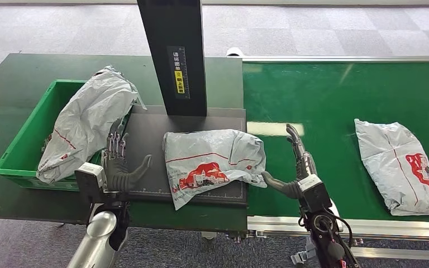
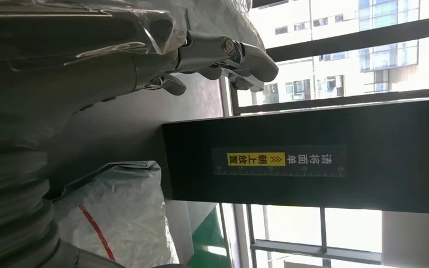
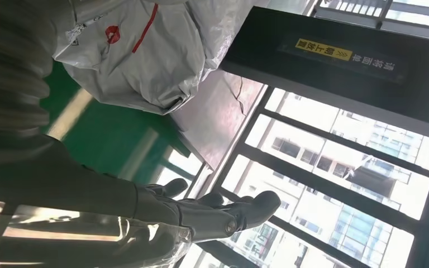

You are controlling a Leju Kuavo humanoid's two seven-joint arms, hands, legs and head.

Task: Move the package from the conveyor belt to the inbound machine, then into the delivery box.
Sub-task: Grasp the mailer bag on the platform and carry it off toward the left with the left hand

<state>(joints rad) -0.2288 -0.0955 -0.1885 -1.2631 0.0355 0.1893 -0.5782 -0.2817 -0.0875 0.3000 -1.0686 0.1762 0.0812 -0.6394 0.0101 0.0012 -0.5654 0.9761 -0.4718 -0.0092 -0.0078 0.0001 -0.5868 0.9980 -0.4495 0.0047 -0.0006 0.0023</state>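
Head view: the package (image 1: 212, 162) lies on the scanner plate (image 1: 145, 139) between the empty, spread left hand (image 1: 120, 167) and right hand (image 1: 296, 167).

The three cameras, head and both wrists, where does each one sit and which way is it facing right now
Head view: high on the body, looking down at the package on the inbound machine; left hand and right hand flank it.
Left wrist view: behind the left hand, facing the machine's black post.
Right wrist view: behind the right hand, facing package and post.
Shared: package and post.
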